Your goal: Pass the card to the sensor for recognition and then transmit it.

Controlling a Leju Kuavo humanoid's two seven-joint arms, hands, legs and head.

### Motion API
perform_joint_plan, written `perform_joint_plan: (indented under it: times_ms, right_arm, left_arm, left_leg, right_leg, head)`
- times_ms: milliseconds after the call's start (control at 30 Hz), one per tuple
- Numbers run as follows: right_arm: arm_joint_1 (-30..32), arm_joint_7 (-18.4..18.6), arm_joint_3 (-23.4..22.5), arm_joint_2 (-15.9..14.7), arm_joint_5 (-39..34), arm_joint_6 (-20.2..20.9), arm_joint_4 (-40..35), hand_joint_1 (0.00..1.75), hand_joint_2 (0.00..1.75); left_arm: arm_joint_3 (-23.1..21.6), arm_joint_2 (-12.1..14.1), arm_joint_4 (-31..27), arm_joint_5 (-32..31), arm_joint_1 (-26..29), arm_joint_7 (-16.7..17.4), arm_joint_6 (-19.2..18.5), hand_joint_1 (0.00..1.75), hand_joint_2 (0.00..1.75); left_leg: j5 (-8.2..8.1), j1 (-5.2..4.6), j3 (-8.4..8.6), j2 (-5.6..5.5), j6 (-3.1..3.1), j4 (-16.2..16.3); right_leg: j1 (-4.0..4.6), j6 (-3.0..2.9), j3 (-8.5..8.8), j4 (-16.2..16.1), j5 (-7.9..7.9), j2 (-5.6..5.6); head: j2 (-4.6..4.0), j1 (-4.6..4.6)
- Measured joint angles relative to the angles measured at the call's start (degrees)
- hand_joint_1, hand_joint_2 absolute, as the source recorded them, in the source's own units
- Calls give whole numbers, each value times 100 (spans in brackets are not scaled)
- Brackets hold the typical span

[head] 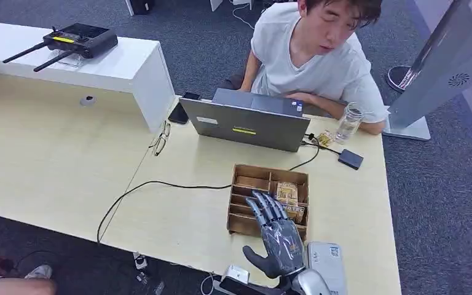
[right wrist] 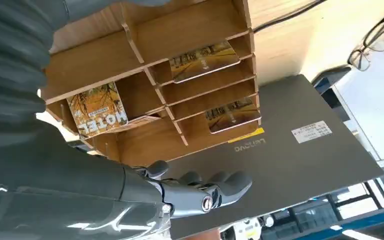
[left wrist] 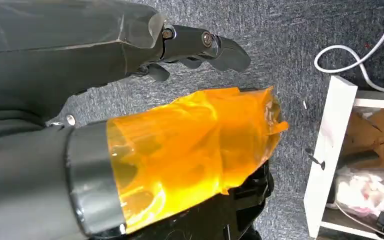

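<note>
Grey carpet surrounds a pale wooden desk (head: 55, 166) on which a slotted wooden organizer (head: 269, 200) stands in front of a grey laptop (head: 246, 126), with a person seated opposite. Right hand (head: 278, 236) hovers over the organizer, fingers (head: 264, 206) spread and holding nothing; the nearest card (right wrist: 99, 107), printed "HOTEL", stands in a slot just to the right of the fingers, its long axis along the slot. Left hand (left wrist: 200, 47) hangs over the carpet, fingers curled loosely and empty; the laptop lid reads "Lenovo".
</note>
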Motion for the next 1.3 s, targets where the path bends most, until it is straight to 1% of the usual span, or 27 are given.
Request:
perform_joint_plan:
  times_ms: [367,700,900,1067,1300]
  right_arm:
    - [-11,33,0,24,9,0,87,0,175]
    - [-40,94,0,59,181,77,258,0,175]
    - [-101,94,0,103,199,144,341,0,175]
    - [-190,74,0,179,184,310,433,0,175]
    - [-297,50,0,280,146,411,594,0,175]
  left_arm:
    - [-15,0,0,0,-3,31,0,0,0]
    - [-59,0,0,0,-20,42,-50,0,0]
    - [-109,2,0,0,-34,42,-68,0,0]
    - [-127,-2,2,-2,-64,44,-105,0,0]
    - [-160,-4,4,-15,-89,50,-168,0,0]
  left_leg:
    - [0,0,0,0,0,0]
    - [0,0,0,0,0,0]
    - [0,0,0,0,0,0]
    - [1,0,0,0,0,0]
    - [1,0,0,0,0,0]
  right_leg:
    - [0,0,0,0,0,0]
    - [0,0,0,0,0,0]
    - [0,0,0,0,0,0]
    - [0,0,0,1,0,0]
    - [0,0,0,1,0,0]
  head:
    - [0,-2]
    - [0,0]
    - [0,-2]
    - [0,-2]
    - [0,0]
